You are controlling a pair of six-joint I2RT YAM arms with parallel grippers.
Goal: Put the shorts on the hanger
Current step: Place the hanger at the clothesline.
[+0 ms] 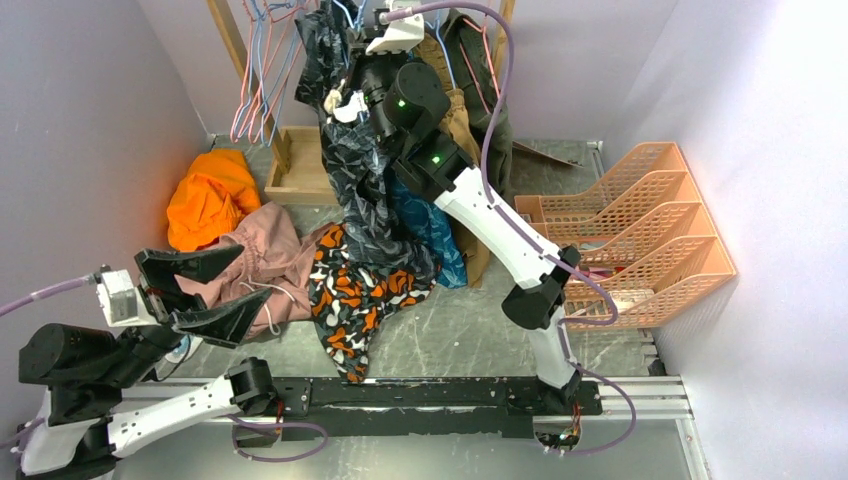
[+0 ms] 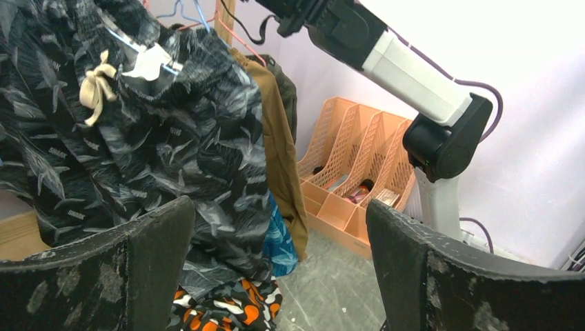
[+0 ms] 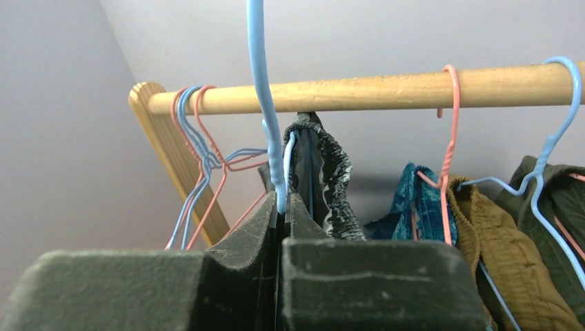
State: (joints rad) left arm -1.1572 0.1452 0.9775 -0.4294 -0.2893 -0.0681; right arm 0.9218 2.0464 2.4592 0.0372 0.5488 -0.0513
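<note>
The left gripper point(image 1: 250, 275) stood spread wide and held nothing, with the shorts point(image 2: 172, 138) hanging beyond its fingertips. The right gripper point(image 3: 283, 203) was pinched tight on the hanger point(image 3: 259, 83). The hanger's wire rose straight above its fingers, and the shorts' waistband sat just right of them.

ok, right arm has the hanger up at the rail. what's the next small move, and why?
Probably ease the right gripper toward the wooden rod and then down, so the hook catches it. It is shut on the neck of the hanger, the shorts hang from it, and the wire rises in front of the rod, hook top out of frame. The left gripper is open and empty.
</note>
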